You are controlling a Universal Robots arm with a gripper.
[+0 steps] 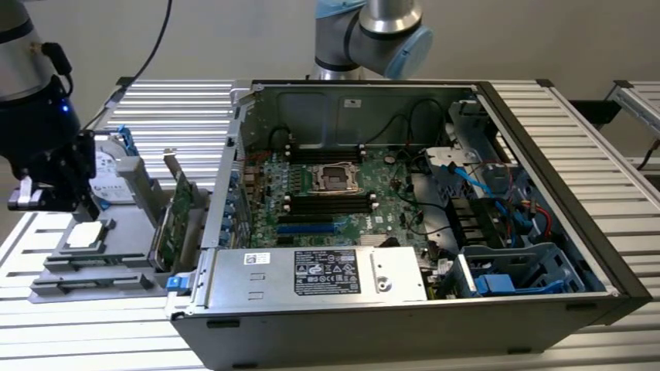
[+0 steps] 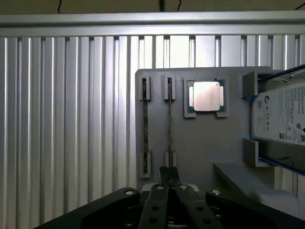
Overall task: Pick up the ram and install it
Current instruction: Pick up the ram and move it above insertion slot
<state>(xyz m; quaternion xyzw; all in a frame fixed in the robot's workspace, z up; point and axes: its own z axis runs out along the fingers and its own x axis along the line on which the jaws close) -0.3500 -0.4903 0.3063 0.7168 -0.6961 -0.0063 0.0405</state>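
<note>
Two rams stand on edge in the slots of a grey fixture plate (image 2: 200,143): one ram (image 2: 170,119) and a second ram (image 2: 145,119) beside it. My gripper (image 2: 169,175) hovers above the plate, its fingers shut together with nothing between them, and its tips line up with the near end of the first ram. In the exterior view the gripper (image 1: 52,202) hangs over the fixture (image 1: 88,270), to the exterior view's left of the open computer case (image 1: 413,201). The motherboard's dark memory slots (image 1: 330,202) lie inside the case.
A processor chip (image 2: 206,96) sits in a pocket on the fixture. A silver hard drive with blue rails (image 2: 281,119) stands beside it. A green expansion card (image 1: 178,220) stands upright between fixture and case. Cables and a drive cage (image 1: 515,270) fill the case's right side. A second arm (image 1: 366,35) rises behind it.
</note>
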